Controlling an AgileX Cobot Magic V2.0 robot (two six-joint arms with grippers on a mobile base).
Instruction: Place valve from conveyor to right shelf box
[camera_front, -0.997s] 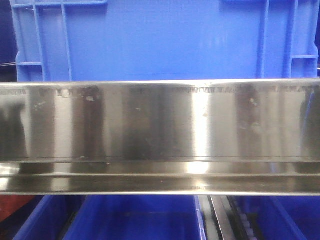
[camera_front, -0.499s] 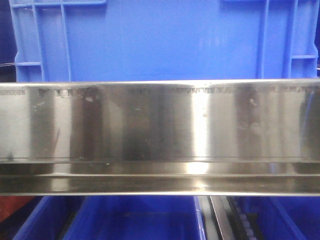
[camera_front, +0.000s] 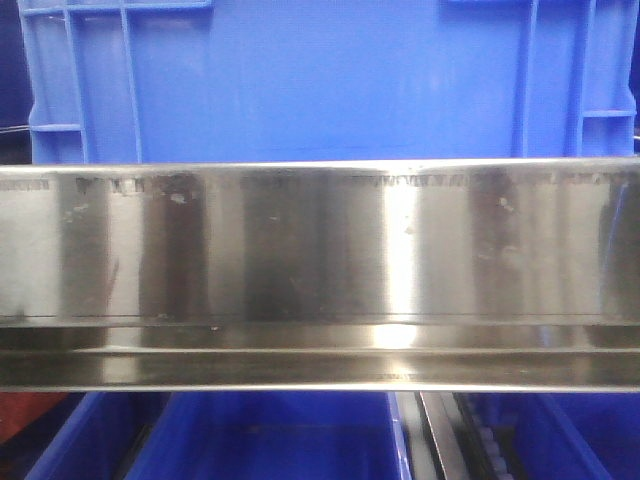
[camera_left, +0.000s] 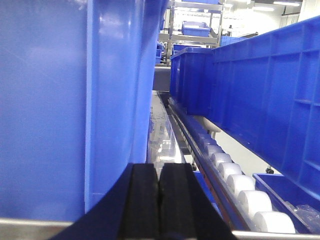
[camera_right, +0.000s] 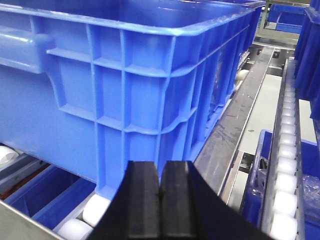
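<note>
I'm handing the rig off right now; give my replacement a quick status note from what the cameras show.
Left claw: shut, nothing between its black pads, parked beside a tall blue plastic crate and a row of white rollers.
Right claw: shut, empty, in front of another ribbed blue plastic crate.
Front camera: only the brushed stainless-steel shelf rail with blue crates behind and below.
No valve or conveyor belt shows in any view, so whether the drop is done cannot be told. Next: find the valve before moving.
</note>
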